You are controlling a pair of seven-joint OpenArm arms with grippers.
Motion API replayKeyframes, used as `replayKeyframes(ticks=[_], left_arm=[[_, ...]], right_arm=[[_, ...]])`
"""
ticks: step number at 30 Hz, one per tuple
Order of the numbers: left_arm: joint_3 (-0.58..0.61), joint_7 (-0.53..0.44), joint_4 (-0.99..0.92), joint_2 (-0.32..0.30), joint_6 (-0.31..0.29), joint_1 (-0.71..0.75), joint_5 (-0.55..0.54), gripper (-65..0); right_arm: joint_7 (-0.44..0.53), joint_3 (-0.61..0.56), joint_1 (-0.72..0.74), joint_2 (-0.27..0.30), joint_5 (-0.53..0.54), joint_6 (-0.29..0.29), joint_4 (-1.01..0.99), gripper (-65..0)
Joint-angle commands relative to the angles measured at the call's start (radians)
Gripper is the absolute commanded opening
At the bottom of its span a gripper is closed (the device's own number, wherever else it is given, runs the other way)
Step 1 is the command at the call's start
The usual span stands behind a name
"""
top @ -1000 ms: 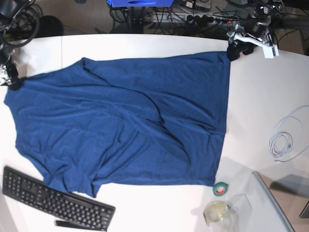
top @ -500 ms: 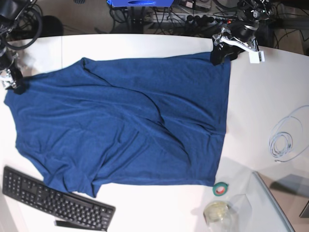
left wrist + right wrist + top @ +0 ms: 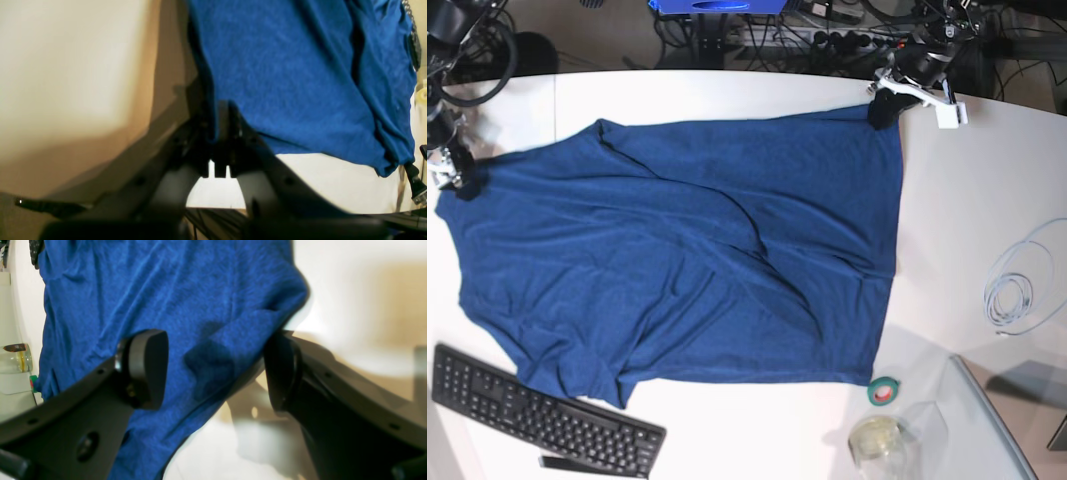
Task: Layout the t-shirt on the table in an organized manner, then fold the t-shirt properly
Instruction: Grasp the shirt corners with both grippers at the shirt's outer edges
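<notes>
1. Base view: navy t-shirt (image 3: pixel 677 250) spread wide but rumpled across the white table (image 3: pixel 967 220), diagonal creases running through the middle, lower corner bunched just beside the black keyboard (image 3: pixel 537 415). Left gripper (image 3: pixel 885 108) at the far corner of the cloth, right gripper (image 3: pixel 455 178) at the opposite corner by the table edge. Green tape roll (image 3: pixel 885 391), glass jar (image 3: pixel 877 440) and coiled white cable (image 3: pixel 1017 290) clear of the fabric, tape roll closest to the hem.

2. Left wrist view: left gripper (image 3: pixel 220 133) clamped shut on the edge of the t-shirt (image 3: pixel 283 76), fabric pinched between the dark fingers (image 3: pixel 233 126) at the corner. Best held firm and drawn outward low over the table (image 3: pixel 66 66), so that the creases pull flat rather than lift.

3. Right wrist view: right gripper (image 3: pixel 217 370) spread wide, jaws either side of a folded corner of the t-shirt (image 3: pixel 166 290), nothing gripped yet. Likely next: settle lower over that corner, take a single layer edge cleanly, then close. Judged risk: catching the doubled flap near the right finger (image 3: pixel 283 370) and locking in the fold. Even tension from both corners needed before any folding, with the table (image 3: pixel 350 290) kept in contact beneath
</notes>
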Motion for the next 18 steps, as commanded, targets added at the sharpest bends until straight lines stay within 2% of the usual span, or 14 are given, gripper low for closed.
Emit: replayKeyframes(ticks=[1,2,4,8,10,13,16,18], left_arm=[[-0.002,0.013,0.019,-0.007,0.009,0.004,0.015,-65.0],[-0.002,0.013,0.032,-0.007,0.009,0.004,0.018,-65.0],[-0.002,0.013,0.055,-0.007,0.009,0.006,0.021,-65.0],[0.001,0.015,0.098,-0.010,0.009,0.010,0.021,-65.0],[0.001,0.015,0.118,-0.010,0.009,0.013,0.021,-65.0],[0.003,0.029,0.170,-0.010,0.009,0.027,0.021,-65.0],[-0.006,0.141,0.236,-0.018,0.009,0.041,0.021,-65.0],[-0.006,0.179,0.271,-0.024,0.009,0.046,0.021,-65.0]], right_arm=[[0.014,0.002,0.004,0.017,0.007,0.006,0.010,-24.2],[0.017,0.002,0.002,0.015,0.007,0.006,0.010,-25.8],[0.018,0.004,0.002,0.015,0.007,0.006,0.010,-33.8],[0.020,0.004,0.015,0.015,0.007,0.003,0.010,-55.8],[0.017,0.004,0.019,0.017,0.007,0.003,0.010,-63.3],[-0.006,0.008,0.010,0.020,0.008,0.001,0.018,-64.5],[-0.064,0.011,-0.011,0.020,0.011,-0.002,0.073,-64.5],[-0.101,0.021,-0.033,0.012,0.011,-0.004,0.136,-64.5]])
